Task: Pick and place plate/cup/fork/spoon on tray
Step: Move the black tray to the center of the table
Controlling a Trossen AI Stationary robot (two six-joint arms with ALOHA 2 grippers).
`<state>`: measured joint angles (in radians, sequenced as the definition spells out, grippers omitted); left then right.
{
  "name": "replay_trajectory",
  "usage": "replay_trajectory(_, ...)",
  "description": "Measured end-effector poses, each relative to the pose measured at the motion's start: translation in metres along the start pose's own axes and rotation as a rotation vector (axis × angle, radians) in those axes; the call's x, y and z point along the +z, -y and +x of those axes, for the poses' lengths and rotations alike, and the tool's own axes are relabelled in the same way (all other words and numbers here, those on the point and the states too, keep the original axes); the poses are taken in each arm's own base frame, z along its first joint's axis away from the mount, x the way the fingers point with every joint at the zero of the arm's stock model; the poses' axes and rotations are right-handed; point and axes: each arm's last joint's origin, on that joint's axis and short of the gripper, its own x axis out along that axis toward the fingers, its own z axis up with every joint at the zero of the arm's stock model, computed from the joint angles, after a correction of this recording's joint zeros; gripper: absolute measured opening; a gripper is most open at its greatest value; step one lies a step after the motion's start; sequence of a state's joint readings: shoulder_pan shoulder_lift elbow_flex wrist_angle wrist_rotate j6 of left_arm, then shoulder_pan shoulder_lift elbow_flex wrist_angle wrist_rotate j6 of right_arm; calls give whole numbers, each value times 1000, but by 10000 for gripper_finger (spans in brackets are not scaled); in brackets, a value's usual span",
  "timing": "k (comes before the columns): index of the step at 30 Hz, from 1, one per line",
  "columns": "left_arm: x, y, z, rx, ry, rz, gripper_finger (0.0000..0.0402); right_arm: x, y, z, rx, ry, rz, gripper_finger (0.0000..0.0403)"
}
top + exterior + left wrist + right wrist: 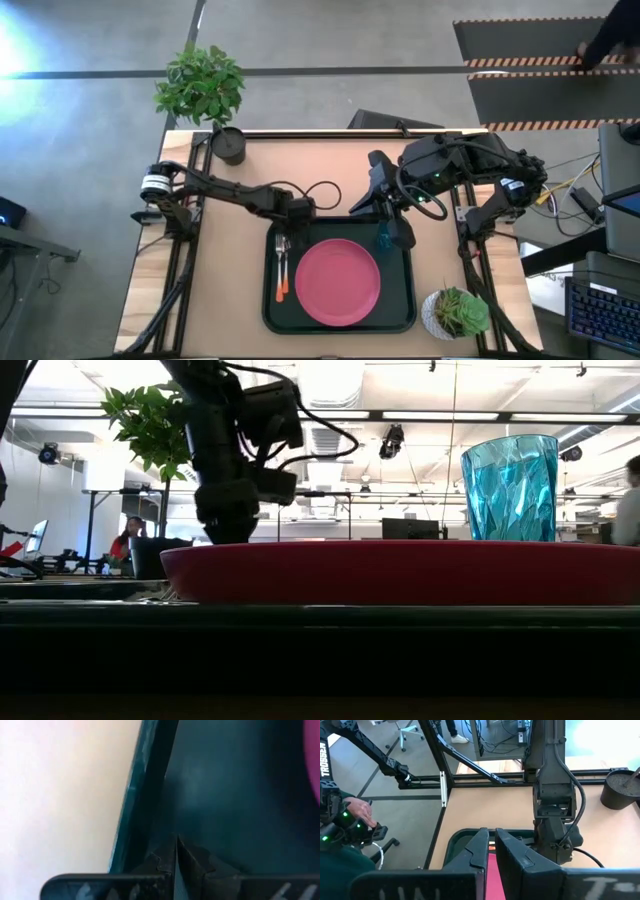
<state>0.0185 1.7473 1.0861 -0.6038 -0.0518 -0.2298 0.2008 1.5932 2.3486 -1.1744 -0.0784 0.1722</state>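
Plate [337,282], cup [383,239], fork [278,258] and spoon [285,272] all sit on the tray [340,325]; left gripper [297,210] and right gripper [400,232] are closed, empty, so retraction appears next.

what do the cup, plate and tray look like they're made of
Cup: probably clear teal plastic, though glass can't be ruled out; light passes through its faceted, glossy wall.
Plate: likely plastic; even pink colour, smooth with a dull sheen.
Tray: looks like moulded plastic, dark green-black, with rounded corners and a raised rim showing a soft shine.
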Motion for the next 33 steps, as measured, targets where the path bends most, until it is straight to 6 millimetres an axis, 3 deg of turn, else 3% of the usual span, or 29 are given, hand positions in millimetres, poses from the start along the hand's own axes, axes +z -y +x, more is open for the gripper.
replay_trajectory(18,-16,-6,13,7,-33,-9,0,0,0,0,-2,2,0,22)
replay_trajectory(33,-7,-37,15,71,11,-103,0,0,0,0,0,1,3,22)
